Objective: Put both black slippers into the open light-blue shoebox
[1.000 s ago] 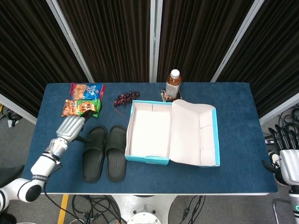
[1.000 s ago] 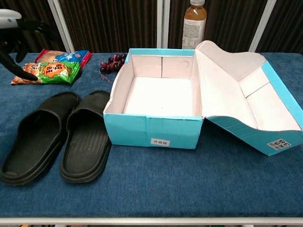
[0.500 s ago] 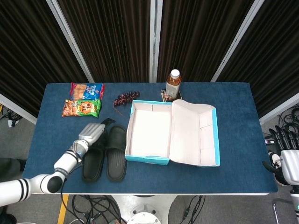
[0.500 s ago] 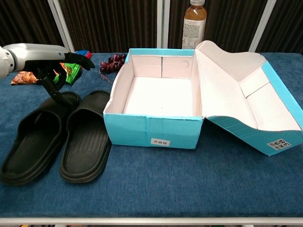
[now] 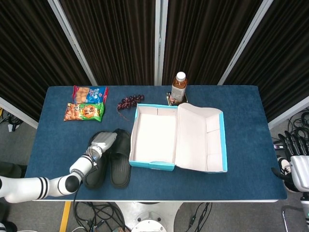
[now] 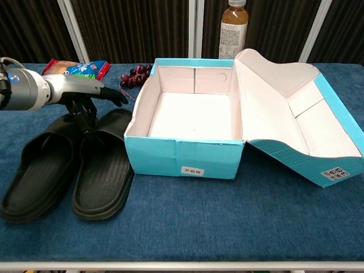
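Black rubber fills the near-left part of the blue table (image 5: 241, 104): both slippers lie side by side, soles down, just beside the shoebox (image 6: 187, 108), the left slipper (image 6: 40, 170) further out and the right slipper (image 6: 105, 170) almost touching the box's front corner. A second ago the left hand (image 6: 85, 99) was back over the snack bags (image 5: 84, 111); it has since swung across and down and now hangs over the toe ends of the pair, about where the two meet. Its fingers (image 6: 111, 94) are spread and pointing toward the box, with some curled downward between the slippers, but nothing is gripped yet; whether any fingertip touches rubber I cannot tell. The slippers themselves have not shifted. The right hand (image 5: 300, 171) stays off the table's far right edge, fingers loosely apart and empty. The box interior is bare, lid thrown open to the right, so neither slipper is in. Judging by the approach, the reach is over and the grasp comes next, probably catching both straps at once, or the nearer slipper alone.
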